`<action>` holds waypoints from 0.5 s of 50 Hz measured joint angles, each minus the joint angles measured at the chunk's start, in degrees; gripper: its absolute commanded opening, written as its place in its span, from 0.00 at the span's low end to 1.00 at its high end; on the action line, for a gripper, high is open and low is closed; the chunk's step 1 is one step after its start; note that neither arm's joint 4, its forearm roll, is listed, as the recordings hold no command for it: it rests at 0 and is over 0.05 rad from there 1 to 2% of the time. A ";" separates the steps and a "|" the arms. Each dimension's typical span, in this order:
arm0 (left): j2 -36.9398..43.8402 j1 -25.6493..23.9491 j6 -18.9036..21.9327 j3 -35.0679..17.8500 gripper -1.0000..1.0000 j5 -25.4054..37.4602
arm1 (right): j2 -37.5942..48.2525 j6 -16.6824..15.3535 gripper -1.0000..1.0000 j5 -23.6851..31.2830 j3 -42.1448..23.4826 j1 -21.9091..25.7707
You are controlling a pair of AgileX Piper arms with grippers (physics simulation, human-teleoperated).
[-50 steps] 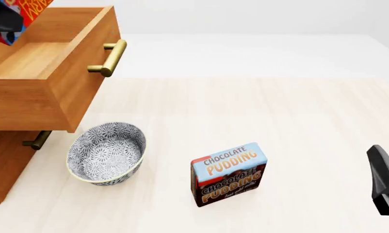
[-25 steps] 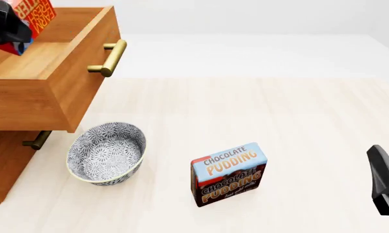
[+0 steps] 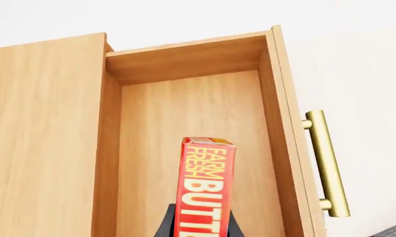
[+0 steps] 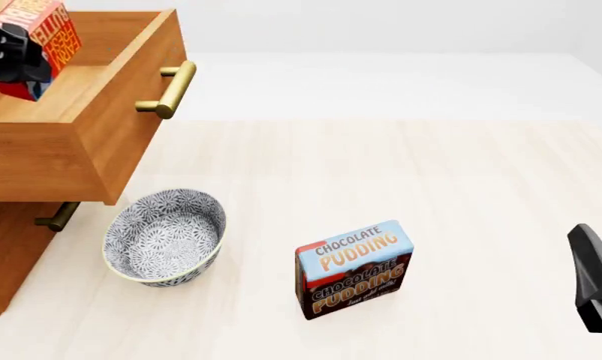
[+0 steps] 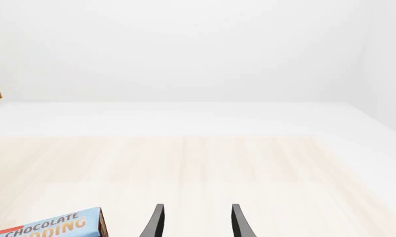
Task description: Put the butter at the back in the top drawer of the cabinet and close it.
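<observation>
- Right gripper (image 5: 195, 222): near edge of table, fingers parted, holding nothing; pudding box (image 4: 354, 268) well off to its left, untouched.
- Bowl (image 4: 165, 235): on the table, below the open drawer's front.
- Top drawer (image 4: 100, 112): pulled out of the cabinet (image 4: 6, 255), interior bare.
- Butter (image 4: 43, 34): pinched upright in the left gripper (image 3: 199, 228), jaws narrowed onto its sides; lower than half a second ago, now over the drawer's cavity. Release looks near; closing remains.
</observation>
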 measured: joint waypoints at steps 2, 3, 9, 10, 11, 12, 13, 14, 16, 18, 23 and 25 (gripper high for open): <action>0.16 0.26 -0.02 0.05 0.00 -0.11 | 0.00 0.00 1.00 0.00 0.00 0.00; 0.22 0.38 -0.03 0.07 0.00 -0.16 | 0.00 0.00 1.00 0.00 0.00 0.00; 0.64 0.93 -0.02 0.32 0.00 -0.59 | 0.00 0.00 1.00 0.00 0.00 0.00; 0.72 1.00 -0.03 0.36 0.00 -0.67 | 0.00 0.00 1.00 0.00 0.00 0.00; 0.80 1.06 -0.03 0.40 0.00 -0.76 | 0.00 0.00 1.00 0.00 0.00 0.00; 0.88 1.13 -0.03 0.46 0.00 -0.86 | 0.00 0.00 1.00 0.00 0.00 0.00; 0.97 1.18 -0.03 0.52 0.00 -0.96 | 0.00 0.00 1.00 0.00 0.00 0.00; 1.05 1.23 -0.02 0.59 0.00 -1.06 | 0.00 0.00 1.00 0.00 0.00 0.00; 1.22 1.32 -0.01 0.73 0.00 -1.27 | 0.00 0.00 1.00 0.00 0.00 0.00; 1.37 1.39 0.00 0.84 0.00 -1.44 | 0.00 0.00 1.00 0.00 0.00 0.00; 1.77 1.52 0.03 1.10 0.00 -1.93 | 0.00 0.00 1.00 0.00 0.00 0.00; 1.94 1.56 0.03 1.23 0.00 -2.14 | 0.00 0.00 1.00 0.00 0.00 0.00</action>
